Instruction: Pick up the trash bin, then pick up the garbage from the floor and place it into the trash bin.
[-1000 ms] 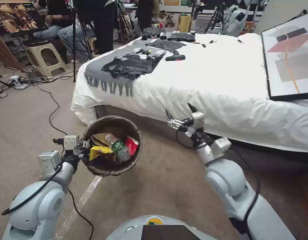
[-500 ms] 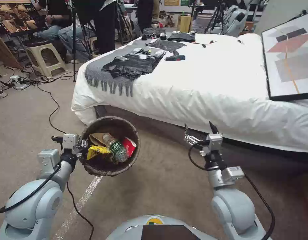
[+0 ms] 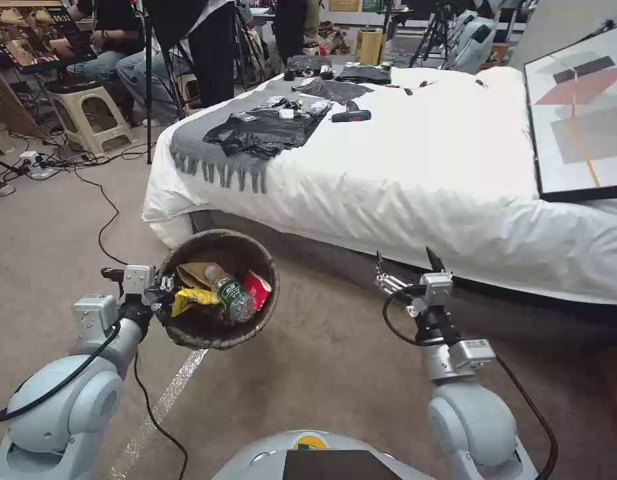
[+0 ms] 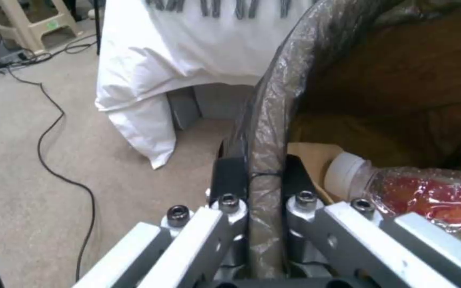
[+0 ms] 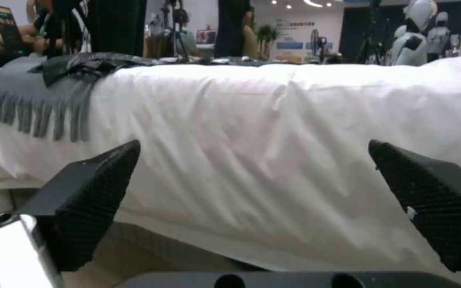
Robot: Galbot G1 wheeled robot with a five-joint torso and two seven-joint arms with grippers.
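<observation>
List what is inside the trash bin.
Inside the trash bin: a plastic bottle, a yellow wrapper, a red carton, tan paper. Anything beneath them is covered.

Trash bin [image 3: 218,290] hanging off floor at front-left, garbage [image 3: 221,293] sitting inside it. Bed [image 3: 415,167] lying behind, w/ framed picture [image 3: 578,113] resting on its right side. Stool [image 3: 88,113] standing far left.

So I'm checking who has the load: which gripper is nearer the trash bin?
Left. The left gripper is shut on the trash bin, clamped on its bag-covered rim. The right gripper is open and empty, off to the bin's right near the bed.
</observation>
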